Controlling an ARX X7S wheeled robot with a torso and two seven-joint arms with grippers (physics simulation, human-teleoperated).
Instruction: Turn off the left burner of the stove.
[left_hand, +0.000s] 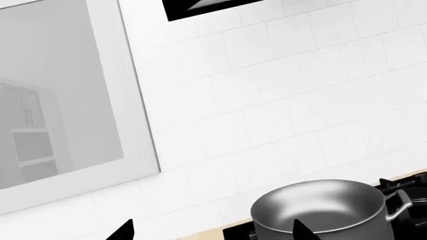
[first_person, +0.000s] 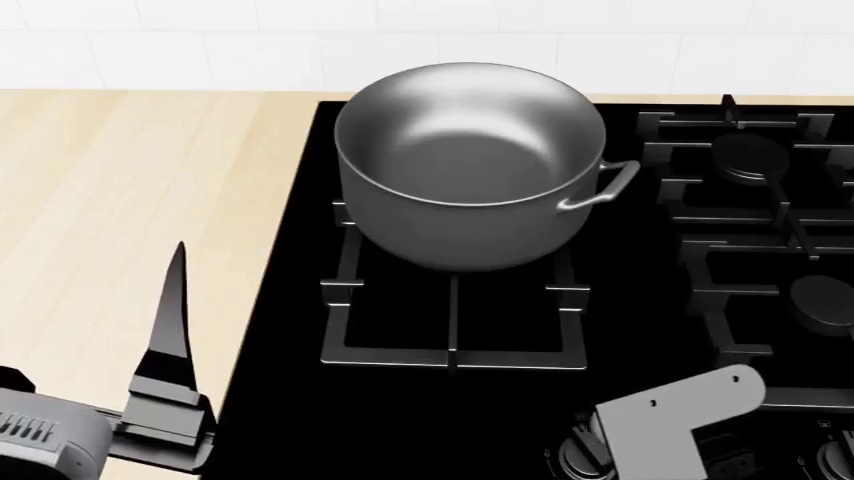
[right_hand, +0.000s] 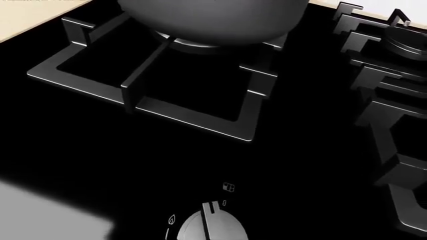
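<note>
The stove (first_person: 274, 410) is a black glass cooktop. Its left burner carries a wide square grate (first_person: 454, 335) with a steel pot (first_person: 467, 160) standing on it. In the right wrist view the same grate (right_hand: 160, 95) lies beyond a round grey knob (right_hand: 212, 227) with a ridge and a flame mark beside it. My right arm's grey bracket (first_person: 678, 425) hangs over the knob row (first_person: 582, 457); its fingers are hidden. My left gripper (left_hand: 213, 232) is open and empty over the wooden counter, left of the stove, with one finger (first_person: 171, 310) pointing up.
Smaller burners with joined grates (first_person: 747, 165) fill the stove's right side. A light wooden counter (first_person: 120, 190) lies to the left, with a white tiled wall (first_person: 200, 40) behind. The left wrist view shows the pot (left_hand: 320, 207) and a grey framed panel (left_hand: 60, 100).
</note>
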